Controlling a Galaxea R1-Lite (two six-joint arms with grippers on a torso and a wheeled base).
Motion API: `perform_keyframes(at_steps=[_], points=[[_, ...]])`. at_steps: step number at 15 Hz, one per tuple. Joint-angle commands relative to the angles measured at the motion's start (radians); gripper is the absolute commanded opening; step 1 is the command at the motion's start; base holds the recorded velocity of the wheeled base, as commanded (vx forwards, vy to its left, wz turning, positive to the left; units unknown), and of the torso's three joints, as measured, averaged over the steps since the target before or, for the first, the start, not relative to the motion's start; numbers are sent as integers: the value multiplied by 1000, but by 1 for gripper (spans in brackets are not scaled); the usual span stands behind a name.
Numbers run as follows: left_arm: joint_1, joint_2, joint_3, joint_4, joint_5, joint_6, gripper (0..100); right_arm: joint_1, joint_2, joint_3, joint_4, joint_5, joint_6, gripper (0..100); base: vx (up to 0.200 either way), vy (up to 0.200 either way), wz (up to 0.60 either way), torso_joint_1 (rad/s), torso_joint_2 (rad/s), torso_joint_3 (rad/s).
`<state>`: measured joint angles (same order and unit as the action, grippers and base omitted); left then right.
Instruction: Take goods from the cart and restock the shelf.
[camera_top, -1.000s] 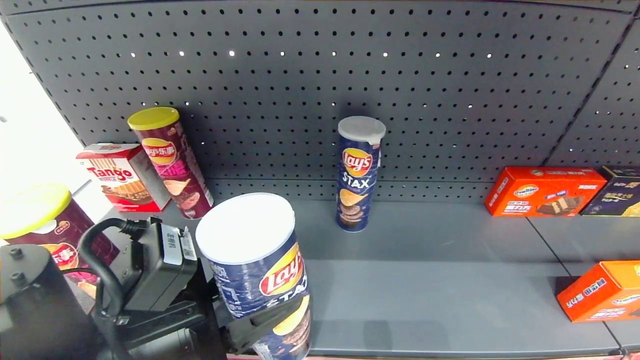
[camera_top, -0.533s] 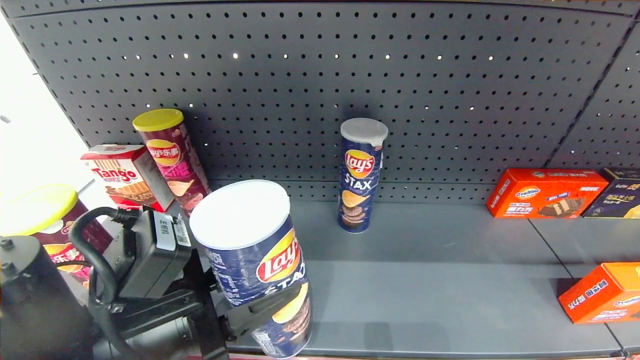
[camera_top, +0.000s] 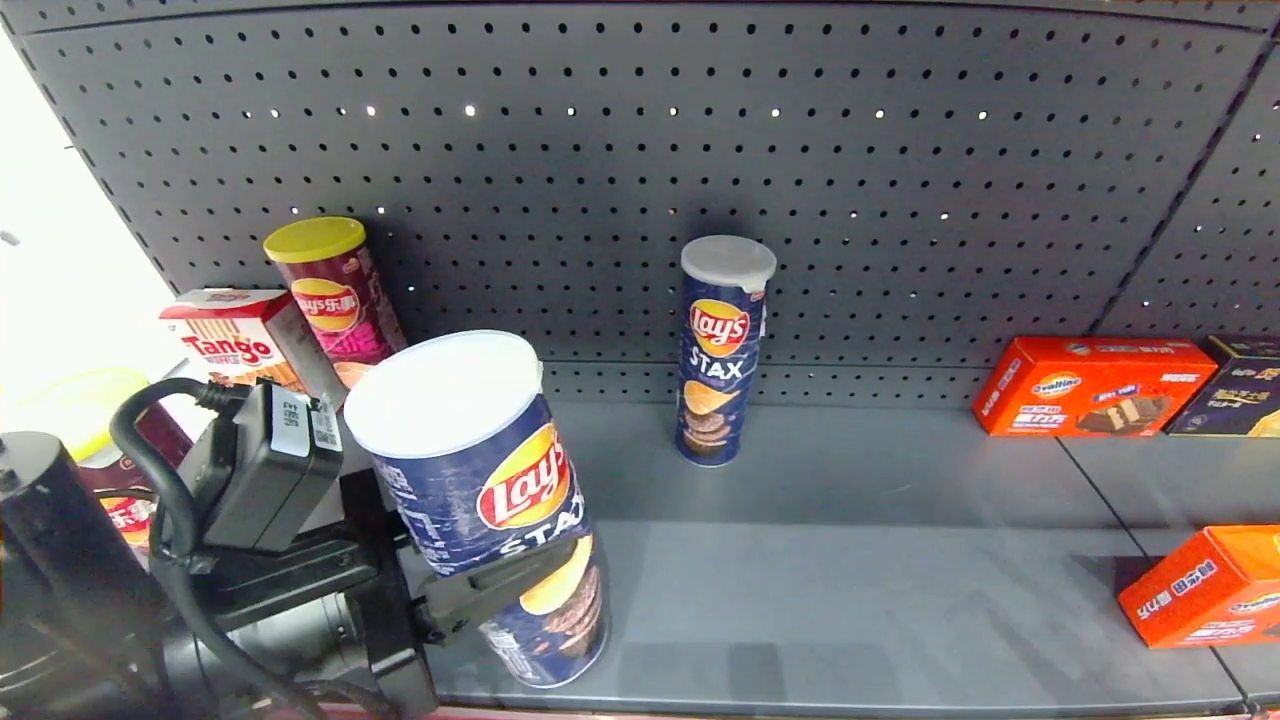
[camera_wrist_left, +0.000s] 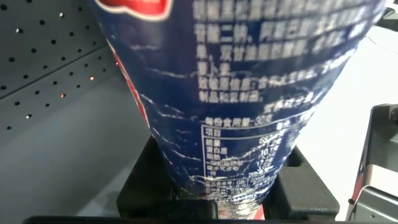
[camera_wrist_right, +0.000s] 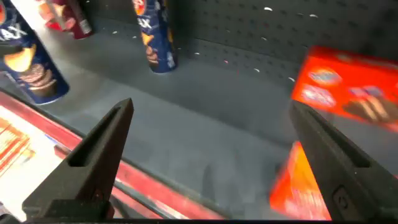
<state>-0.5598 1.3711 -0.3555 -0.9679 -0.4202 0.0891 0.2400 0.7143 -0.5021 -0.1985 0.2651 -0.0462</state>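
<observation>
A tall dark-blue chips can (camera_top: 480, 500) with a white lid is tilted over the front left of the grey shelf (camera_top: 850, 560). My left gripper (camera_top: 470, 570) is shut on its lower half, one black finger (camera_top: 500, 585) lying across the label. In the left wrist view the can (camera_wrist_left: 249, 106) rises from between the jaws of the left gripper (camera_wrist_left: 217, 186). Whether its base touches the shelf I cannot tell. A matching blue can (camera_top: 722, 350) stands upright by the pegboard back wall. My right gripper (camera_wrist_right: 217, 162) hangs open before the shelf's front edge, holding nothing.
At the back left stand a maroon can (camera_top: 335, 295) with a yellow lid and a red-white wafer box (camera_top: 235, 335). Another yellow-lidded can (camera_top: 75, 410) is half hidden by my left arm. Orange boxes (camera_top: 1090, 385) (camera_top: 1200, 585) and a dark box (camera_top: 1235, 395) occupy the right.
My left gripper has carried the blue can to the left and farther in over the shelf. The head camera shifted slightly at first. The goods on the shelf stayed put.
</observation>
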Motion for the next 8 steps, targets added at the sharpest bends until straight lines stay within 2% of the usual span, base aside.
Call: perform_keyframes(at_steps=[1, 2, 4, 5, 7, 8], points=[[15, -1, -5, 1, -8, 0, 0, 42, 266, -27, -153, 17, -29, 100, 0, 0, 0, 0, 0, 0], [17, 2, -14, 5, -9, 0, 0, 53, 369, -50, -239, 45, -31, 100, 0, 0, 0, 0, 0, 0], [20, 10, -22, 6, -9, 0, 0, 56, 453, -99, -277, 65, -32, 100, 0, 0, 0, 0, 0, 0], [21, 11, -25, 9, -9, 0, 0, 61, 528, -171, -280, 97, -32, 100, 0, 0, 0, 0, 0, 0], [23, 11, -25, 9, -11, -2, 0, 48, 628, -263, -331, 266, -61, 100, 0, 0, 0, 0, 0, 0], [23, 11, -25, 11, -12, -2, 0, 55, 679, -300, -364, 290, -84, 100, 0, 0, 0, 0, 0, 0]])
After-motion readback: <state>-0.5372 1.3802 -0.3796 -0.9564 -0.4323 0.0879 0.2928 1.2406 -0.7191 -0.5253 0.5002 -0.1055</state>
